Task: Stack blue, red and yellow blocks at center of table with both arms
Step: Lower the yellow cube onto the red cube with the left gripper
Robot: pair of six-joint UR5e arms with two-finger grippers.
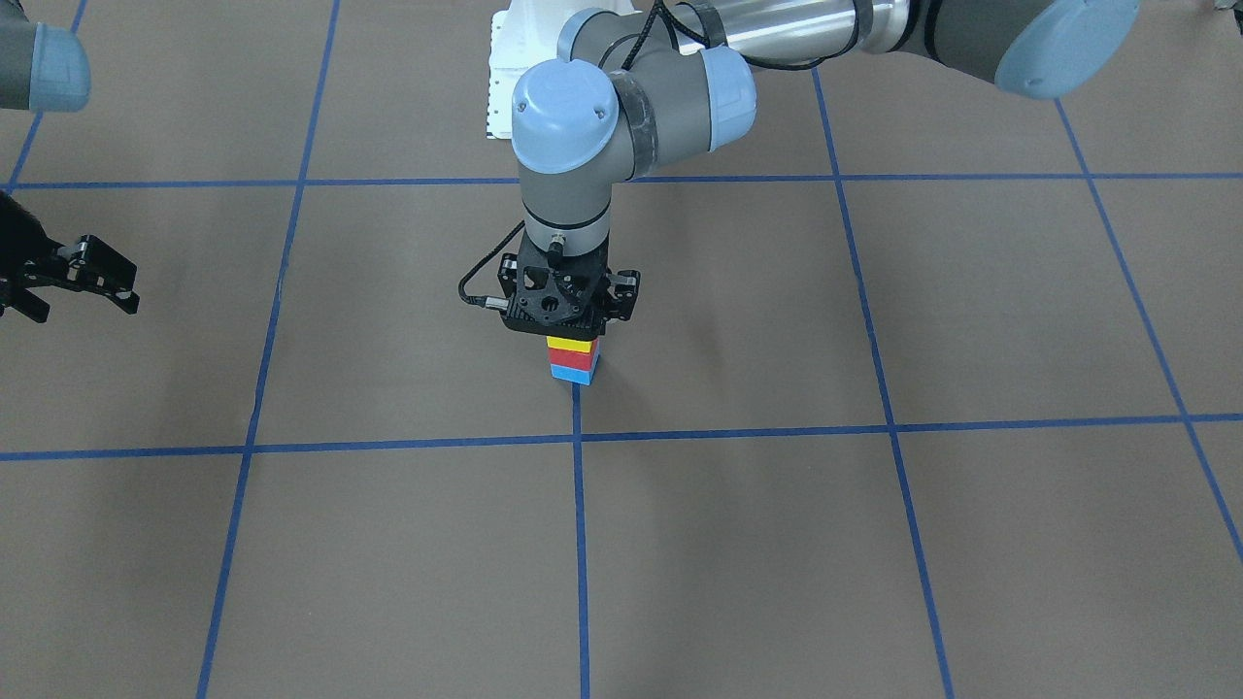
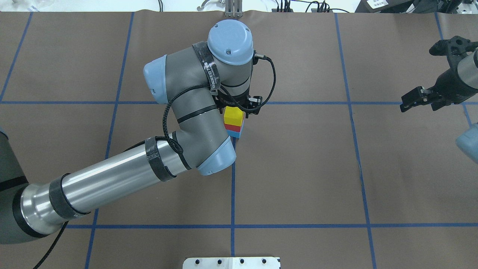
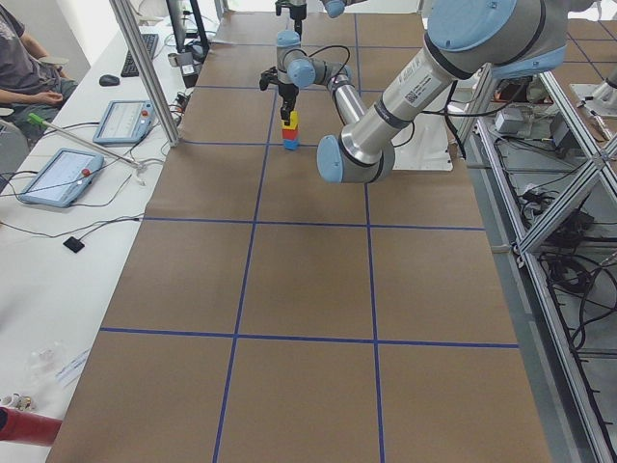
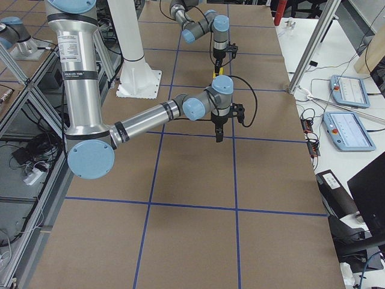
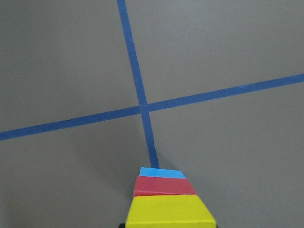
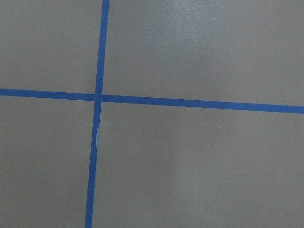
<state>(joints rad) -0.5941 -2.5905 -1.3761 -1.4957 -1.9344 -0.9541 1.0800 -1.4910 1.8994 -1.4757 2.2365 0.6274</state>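
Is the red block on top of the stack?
No, the yellow block is on top, with the red block under it and the blue block at the bottom.

front cam sits across the table (image 1: pixel 874 582) looking steeply down, overhead cam high on the opposite side, side cams way back at either table end, both wrist cams close up pointing down at it, left wrist shares the block stack (image 5: pixel 164 199) with the fixed views

3 blocks (image 1: pixel 573 360) in 1 stack on table (image 1: pixel 777 544), under left gripper (image 1: pixel 570 328)
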